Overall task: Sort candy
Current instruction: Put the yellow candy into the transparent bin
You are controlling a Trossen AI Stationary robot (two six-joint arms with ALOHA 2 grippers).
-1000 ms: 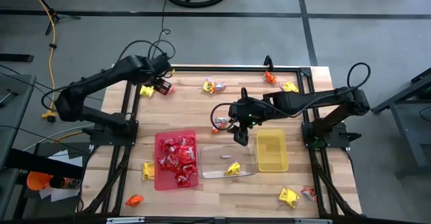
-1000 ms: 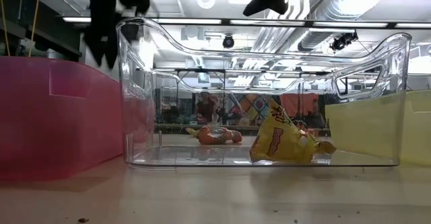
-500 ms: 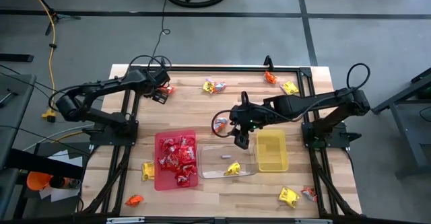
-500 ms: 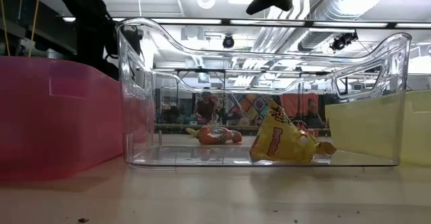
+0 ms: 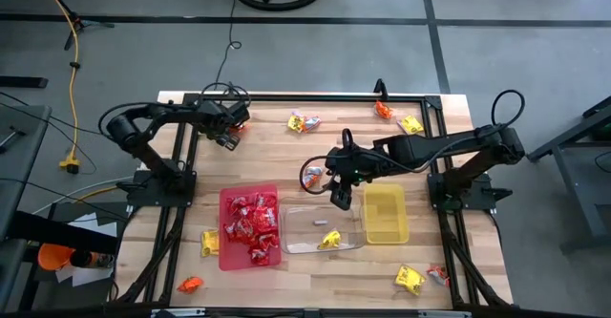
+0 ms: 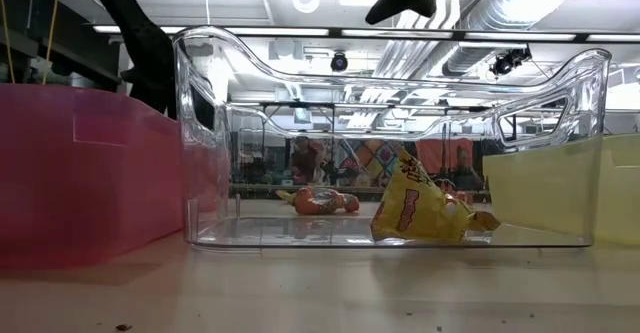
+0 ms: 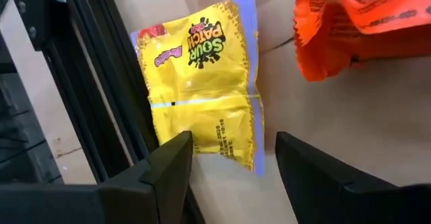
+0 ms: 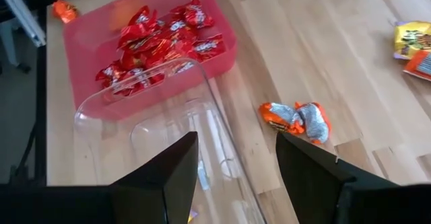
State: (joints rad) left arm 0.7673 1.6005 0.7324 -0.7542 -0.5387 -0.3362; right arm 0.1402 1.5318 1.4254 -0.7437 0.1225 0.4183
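My left gripper [image 7: 232, 160] has swung out to the counter's far corner and hangs open over a yellow candy [image 7: 202, 83]. My right gripper [image 5: 342, 200] waits open above the clear tray [image 5: 296, 224]. The red tray [image 5: 227, 251] is well filled; strays remain scattered.

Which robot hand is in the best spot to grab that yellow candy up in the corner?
The left hand. Its open fingers sit right over the yellow candy by the table's far left corner. The right hand hangs empty over the clear tray, far from it.
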